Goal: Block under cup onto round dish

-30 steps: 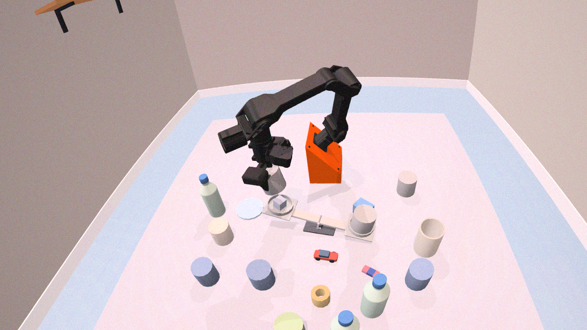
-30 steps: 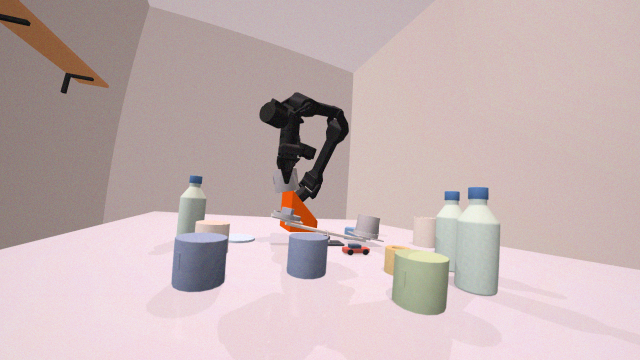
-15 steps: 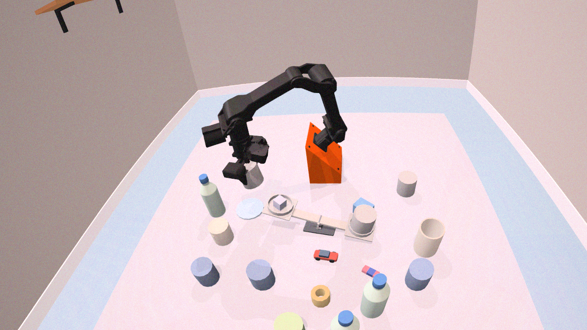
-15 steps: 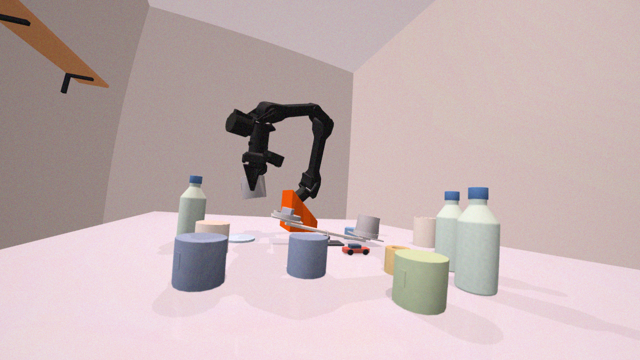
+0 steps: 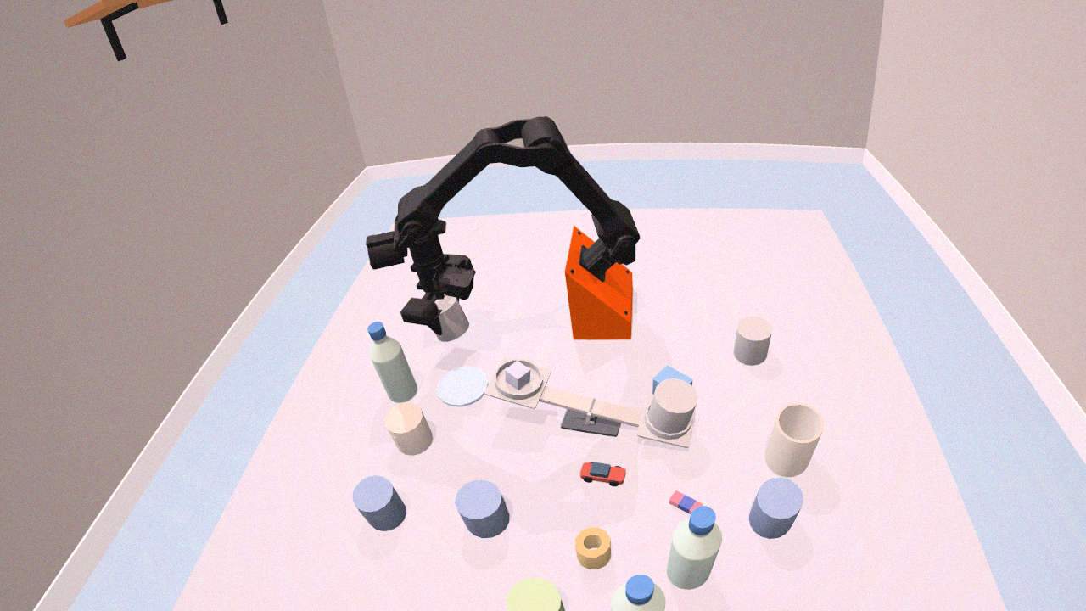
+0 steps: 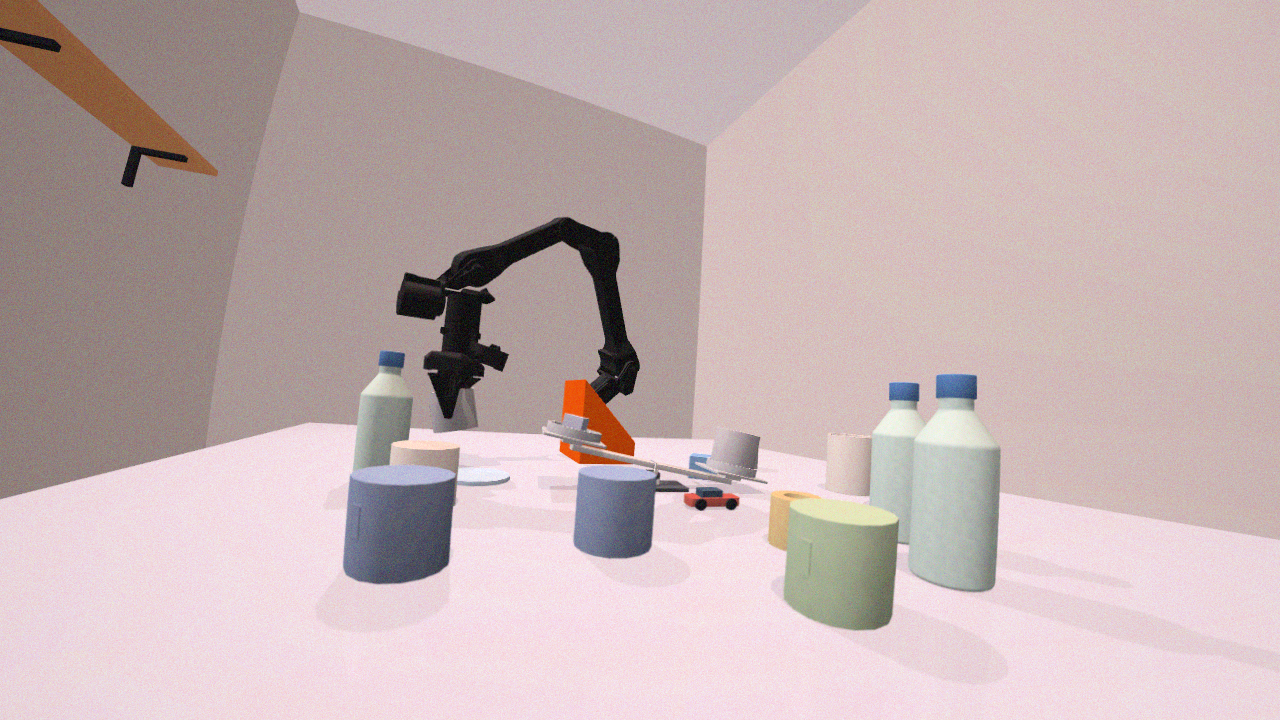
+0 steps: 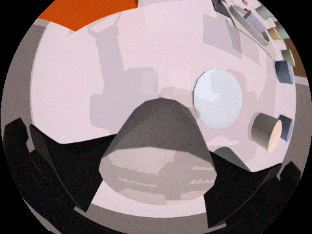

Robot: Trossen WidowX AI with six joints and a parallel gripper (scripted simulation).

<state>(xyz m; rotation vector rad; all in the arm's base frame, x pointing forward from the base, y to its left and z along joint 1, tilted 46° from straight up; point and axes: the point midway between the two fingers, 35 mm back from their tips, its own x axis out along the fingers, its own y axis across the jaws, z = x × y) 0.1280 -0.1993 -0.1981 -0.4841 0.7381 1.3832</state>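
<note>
My gripper is shut on a grey cup. It holds the cup in the air behind the round dish, off to one side of it in the wrist view. The pale lilac block lies uncovered in the ringed pan at the left end of the balance. That end is raised. The other grey cup stands upside down on the lower right end. Nothing lies on the dish.
A bottle and a beige cylinder stand near the dish. A blue block is behind the right pan. A red car, blue cylinders and more bottles stand in front.
</note>
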